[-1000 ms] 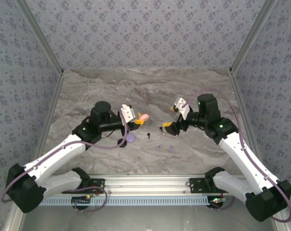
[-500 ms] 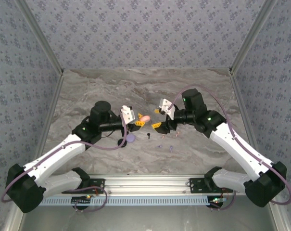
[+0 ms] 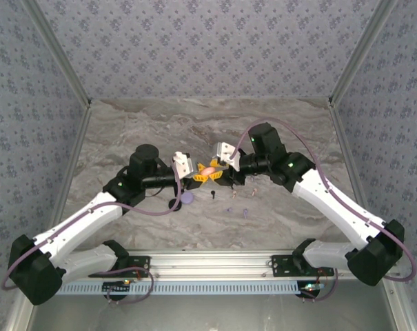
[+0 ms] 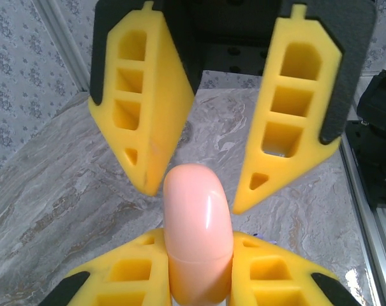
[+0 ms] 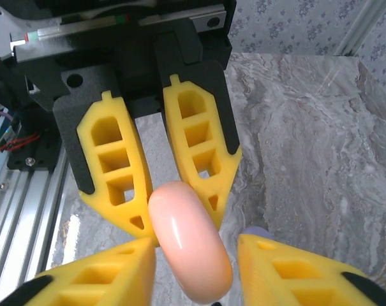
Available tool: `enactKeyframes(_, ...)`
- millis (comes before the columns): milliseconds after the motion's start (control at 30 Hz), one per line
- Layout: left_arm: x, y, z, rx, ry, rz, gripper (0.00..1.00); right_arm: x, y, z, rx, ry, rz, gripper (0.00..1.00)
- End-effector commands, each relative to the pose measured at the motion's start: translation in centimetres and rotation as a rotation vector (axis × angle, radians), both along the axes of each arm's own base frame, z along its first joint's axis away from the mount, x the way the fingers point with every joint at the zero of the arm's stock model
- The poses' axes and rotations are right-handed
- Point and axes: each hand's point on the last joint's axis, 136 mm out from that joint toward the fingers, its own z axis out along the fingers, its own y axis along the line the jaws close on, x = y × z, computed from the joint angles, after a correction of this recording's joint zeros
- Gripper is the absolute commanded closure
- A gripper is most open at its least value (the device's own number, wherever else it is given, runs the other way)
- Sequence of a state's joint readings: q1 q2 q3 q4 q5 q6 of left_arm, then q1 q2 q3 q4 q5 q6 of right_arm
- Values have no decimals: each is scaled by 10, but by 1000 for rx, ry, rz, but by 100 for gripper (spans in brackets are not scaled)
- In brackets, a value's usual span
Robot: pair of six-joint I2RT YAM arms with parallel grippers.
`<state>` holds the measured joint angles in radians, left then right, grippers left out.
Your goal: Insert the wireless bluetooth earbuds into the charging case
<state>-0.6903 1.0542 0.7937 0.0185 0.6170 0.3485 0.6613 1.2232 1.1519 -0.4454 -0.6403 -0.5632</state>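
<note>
Your left gripper (image 4: 198, 271) squeezes the pink charging case (image 3: 209, 167) tight. Your right gripper (image 5: 196, 247) has its fingers apart on both sides of the case's tip. Nearer you than the case, on the table (image 3: 125, 124), lie a black earbud (image 3: 213, 194), a lavender earbud (image 3: 245, 212) and a pink earbud (image 3: 253, 192).

In swings the right arm (image 3: 311, 187), off the right of the surface (image 3: 160, 127) and into the middle! The right fingers (image 5: 103, 280), wide a second ago, have drawn in either side of the pink charging case (image 3: 209, 166).
</note>
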Motion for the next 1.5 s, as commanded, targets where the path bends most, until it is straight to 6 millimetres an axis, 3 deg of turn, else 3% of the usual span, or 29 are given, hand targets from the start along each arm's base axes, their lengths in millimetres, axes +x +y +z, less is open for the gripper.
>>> enactKeyframes(0, -7, -3, 25, -37, -50, -42, 100, -5, 1, 4, -8, 12, 19, 66)
enactKeyframes(133, -6, -3, 26, -38, -48, -33, 100, -7, 0, 5, -6, 19, 20, 71)
enactKeyframes(300, -6, -2, 24, -39, -43, -26, 60, -9, -2, 12, 6, 3, 18, 71)
enactKeyframes(433, -5, -2, 21, -36, -39, -19, 54, -9, -3, 14, 12, -1, 12, 71)
enactKeyframes(967, -2, -5, 15, -35, -14, -20, 53, -8, 1, 23, 52, 2, 6, 71)
enactKeyframes(1200, -1, -7, 12, -29, -1, -20, 75, -8, 2, 22, 54, 7, 1, 70)
enactKeyframes(1467, 2, -6, 11, -23, -2, -5, 83, -6, -2, 18, 36, 3, -21, 68)
